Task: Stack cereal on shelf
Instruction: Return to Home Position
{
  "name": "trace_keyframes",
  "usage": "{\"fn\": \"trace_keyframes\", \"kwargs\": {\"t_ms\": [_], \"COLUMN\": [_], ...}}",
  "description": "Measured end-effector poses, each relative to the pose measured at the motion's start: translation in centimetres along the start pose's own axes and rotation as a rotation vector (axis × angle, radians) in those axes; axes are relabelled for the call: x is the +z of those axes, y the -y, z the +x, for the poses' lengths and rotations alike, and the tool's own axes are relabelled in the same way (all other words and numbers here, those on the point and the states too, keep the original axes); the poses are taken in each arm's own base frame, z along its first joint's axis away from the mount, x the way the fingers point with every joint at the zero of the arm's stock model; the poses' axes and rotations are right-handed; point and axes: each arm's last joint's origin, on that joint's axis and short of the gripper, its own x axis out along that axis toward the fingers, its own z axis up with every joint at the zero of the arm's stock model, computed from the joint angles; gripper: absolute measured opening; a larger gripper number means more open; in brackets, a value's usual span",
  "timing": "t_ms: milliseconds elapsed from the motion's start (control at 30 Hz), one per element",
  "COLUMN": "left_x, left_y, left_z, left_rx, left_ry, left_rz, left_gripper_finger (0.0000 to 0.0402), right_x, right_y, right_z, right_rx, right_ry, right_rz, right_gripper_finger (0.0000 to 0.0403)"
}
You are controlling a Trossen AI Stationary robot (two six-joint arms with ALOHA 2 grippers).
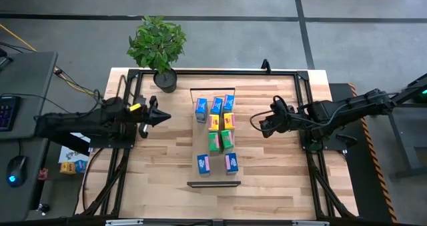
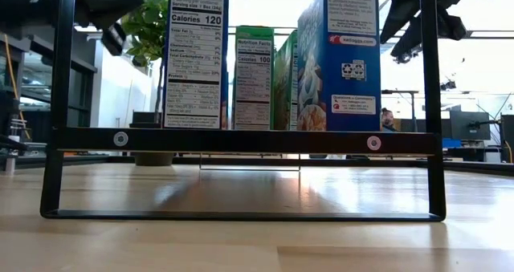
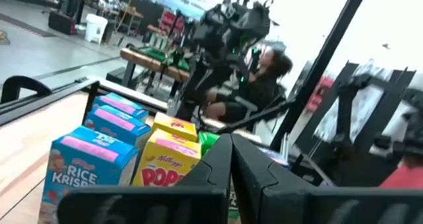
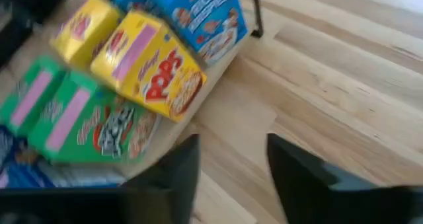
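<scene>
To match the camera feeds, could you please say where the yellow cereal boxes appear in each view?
High view: yellow cereal boxes mid-row, between blue boxes and green boxes.
Low view: not visible.
Left wrist: yellow beside blue boxes.
Right wrist: yellow between green and blue.
Shared landmark: blue boxes.

"Calories 120" on blue box (image 2: 195, 55), "Pops" on yellow box (image 4: 149, 65)

Workshop room with a grey concrete floor (image 1: 67, 26) crossed by dark seams.
A leafy green plant in a dark round pot (image 1: 159, 46) stands at one corner of the pale plank-wood tabletop (image 1: 280, 173). A grey side desk (image 1: 33, 73) with a black computer mouse (image 1: 17, 169) sits beside it, and strong white light fills the room behind.
</scene>
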Motion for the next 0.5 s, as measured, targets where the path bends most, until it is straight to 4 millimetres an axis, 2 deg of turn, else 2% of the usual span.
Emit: {"fn": "trace_keyframes", "kwargs": {"t_ms": [100,200,233,367,500], "left_x": [-0.8,-1.6,-1.8,-2.7,-4.0], "left_y": [-0.2,-0.4,-0.5,-0.7,-0.9], "left_z": [-1.0,-1.8,-2.0,-2.6,-2.8], "left_rx": [-0.012,-0.006,0.001,0.025,0.027], "left_ry": [0.038,0.077,0.091,0.137,0.129], "left_rz": [-0.027,-0.050,-0.055,-0.070,-0.078], "left_gripper_finger": [0.0000,0.0000,0.0000,0.0000,0.0000], "right_x": [-0.1,-0.3,-0.3,-0.2,-0.3], "right_y": [-0.1,-0.1,-0.1,-0.3,-0.3], "right_z": [0.0,0.0,0.0,0.0,0.0], "right_rx": [0.023,0.046,0.048,0.060,0.074], "right_ry": [-0.042,-0.088,-0.091,-0.084,-0.092], "right_rz": [-0.055,-0.031,-0.029,-0.043,-0.143], "right_gripper_finger": [0.0107,0.0023,0.0013,0.0023,0.0003]}}
